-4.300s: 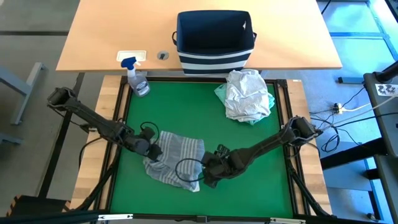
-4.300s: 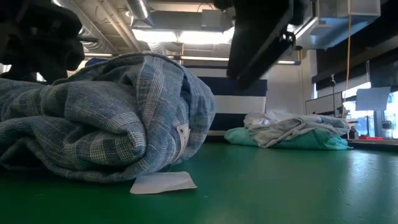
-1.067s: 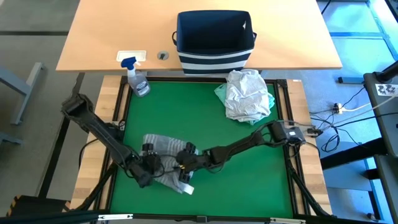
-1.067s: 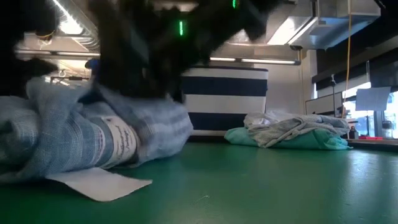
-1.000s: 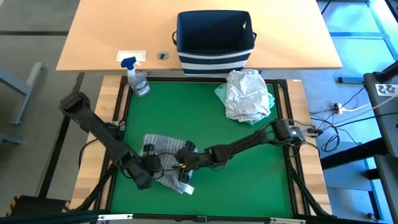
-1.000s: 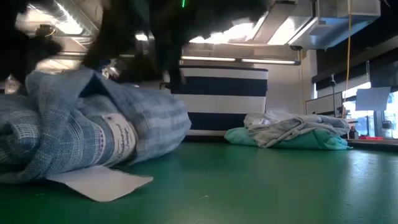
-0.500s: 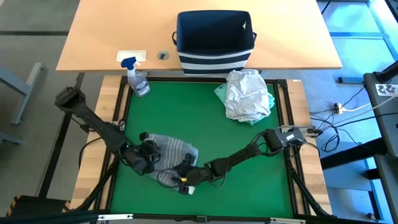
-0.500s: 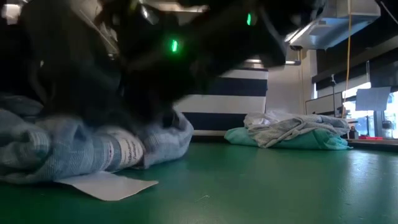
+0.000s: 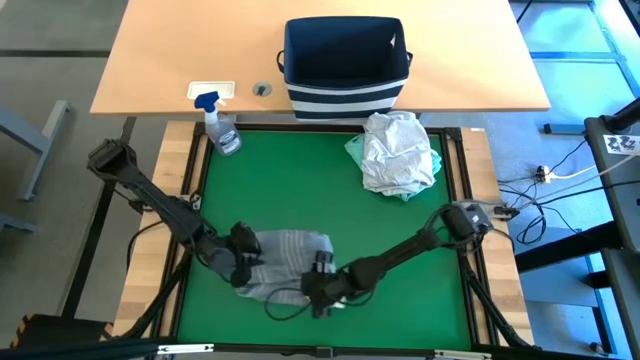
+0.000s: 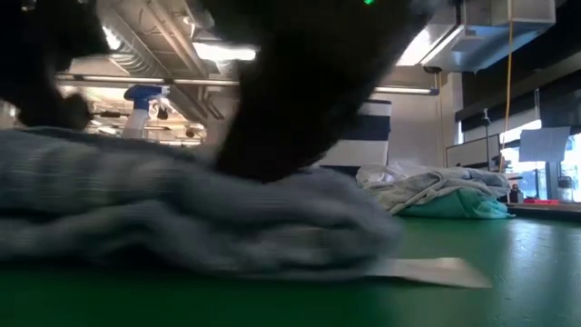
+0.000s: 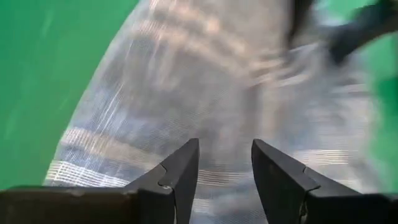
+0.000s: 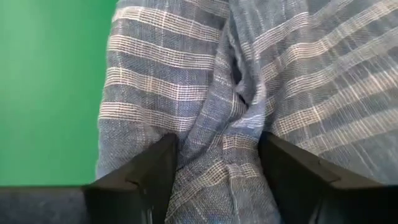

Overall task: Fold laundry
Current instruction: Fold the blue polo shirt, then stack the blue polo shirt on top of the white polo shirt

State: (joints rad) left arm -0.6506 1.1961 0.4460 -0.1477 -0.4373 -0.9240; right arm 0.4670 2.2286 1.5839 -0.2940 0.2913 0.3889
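Observation:
The grey-blue striped shirt (image 9: 290,248) lies low and bunched on the green mat (image 9: 400,260), near the table's near-left. A white paper tag (image 10: 431,269) sticks out from under it. My left gripper (image 9: 245,265) is at the shirt's left end, and its fingers show striped cloth (image 11: 205,93) below them. My right gripper (image 9: 320,288) is at the shirt's near right edge, part open around a ridge of the cloth (image 12: 186,74). A white garment on a mint-teal one (image 9: 398,150) lies in a heap at the far right of the mat. My left gripper is part open above the shirt's left end (image 11: 225,155), coming slanting down from the table's left. How many layers it has, I cannot tell. The shirt rests on the mat. My right gripper has a raised fold of the shirt (image 12: 217,143) between its two fingers, at the shirt's near right edge. It slants down from the table's right. The fold holds several layers and the rest of the shirt lies on the mat.
A navy-and-white striped basket (image 9: 345,65) stands on the wooden table behind the mat. A spray bottle (image 9: 222,128) stands at the mat's far left corner. Bare mat lies between the shirt and the heap.
My right gripper has gone toward the near edge and a little to the left, with the shirt's near edge. My left gripper has gone toward the near edge and rolled. The shirt has gone from a tall bundle to a lower, wider one, and its tag has swung to the right.

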